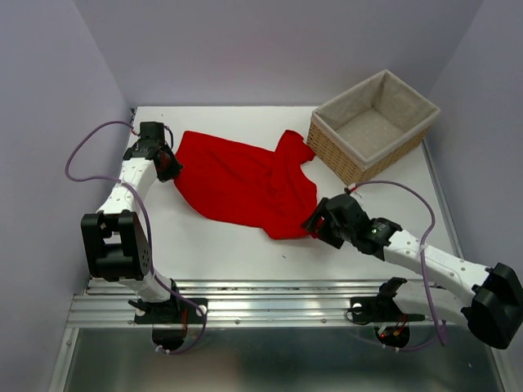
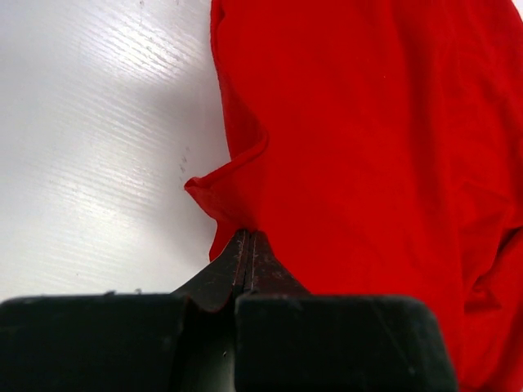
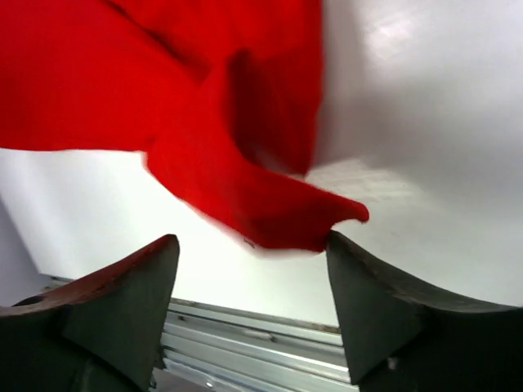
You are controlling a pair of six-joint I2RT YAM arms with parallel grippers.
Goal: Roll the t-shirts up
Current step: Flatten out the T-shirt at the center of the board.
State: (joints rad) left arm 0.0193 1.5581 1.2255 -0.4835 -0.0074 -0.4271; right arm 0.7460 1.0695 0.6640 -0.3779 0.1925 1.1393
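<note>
The red t-shirt [image 1: 245, 184] lies crumpled and partly spread on the white table [image 1: 229, 253], between both arms. At its left edge, my left gripper [image 1: 169, 166] is shut on a pinch of the cloth. In the left wrist view the black jaws [image 2: 248, 237] meet tightly on a small fold of the t-shirt [image 2: 368, 147]. My right gripper [image 1: 313, 224] is at the shirt's near right corner. In the right wrist view it [image 3: 252, 238] stands open, and a hanging corner of the t-shirt [image 3: 122, 82] touches the tip of the right finger [image 3: 359, 278] without being clamped.
A wicker basket [image 1: 335, 155] with a pale cloth lining stands at the back right, close to the shirt's far right sleeve. The metal rail [image 1: 261, 304] runs along the table's near edge. Grey walls close in both sides.
</note>
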